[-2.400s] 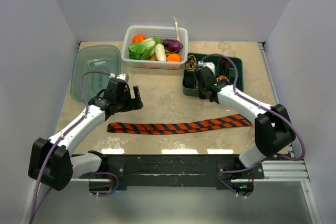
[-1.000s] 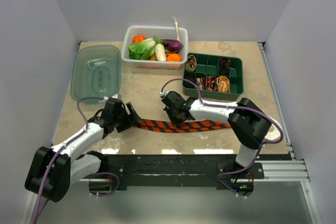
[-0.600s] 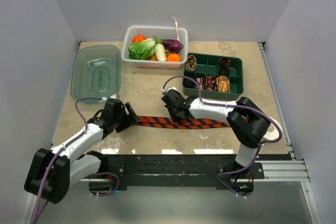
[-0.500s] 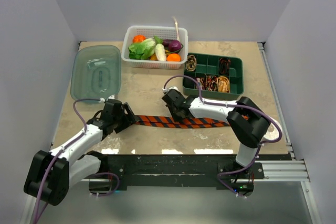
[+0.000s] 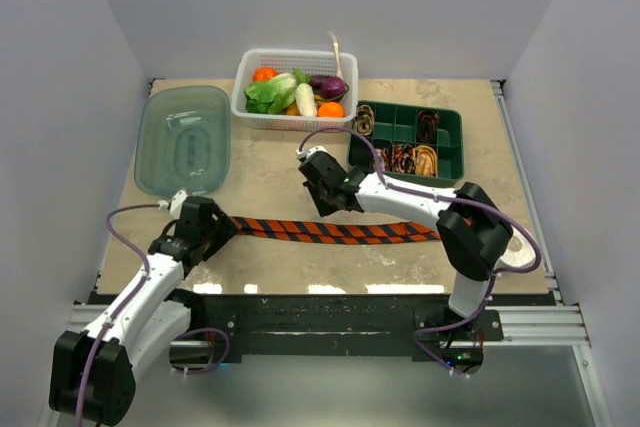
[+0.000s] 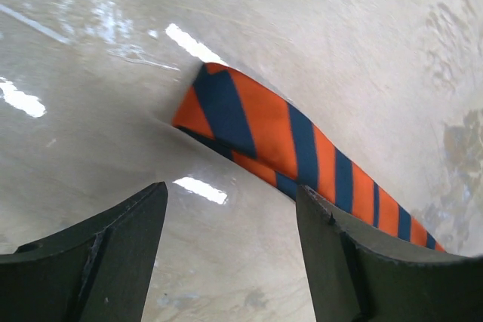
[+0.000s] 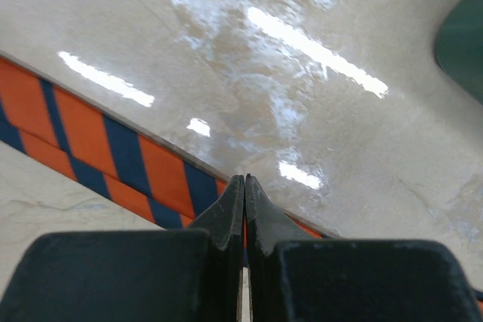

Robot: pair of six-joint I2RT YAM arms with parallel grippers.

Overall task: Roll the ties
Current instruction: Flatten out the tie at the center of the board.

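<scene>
One orange-red and navy blue striped tie [image 5: 340,231] lies flat across the table, left to right. Its folded left end [image 6: 241,130] sits just ahead of my left gripper [image 6: 232,188], which is open with only bare table between its fingers [image 6: 113,254]. In the top view the left gripper [image 5: 213,226] is at that end of the tie. My right gripper [image 5: 327,199] is shut and holds nothing. In the right wrist view the right gripper's tips [image 7: 244,179] are over the far edge of the tie [image 7: 90,141]. Coiled brown ties [image 5: 408,159] fill compartments of the green tray [image 5: 392,125].
A white basket [image 5: 245,72] of vegetables stands at the back. A clear green tub [image 5: 183,137] lies at back left. A white tape roll [image 5: 517,253] shows behind the right arm's elbow. The tray's corner [image 7: 464,43] shows in the right wrist view.
The tie's left end now lies a little further right and the tie lies straighter. My left gripper drew back left to that end. My right gripper moved down and toward the tie.
</scene>
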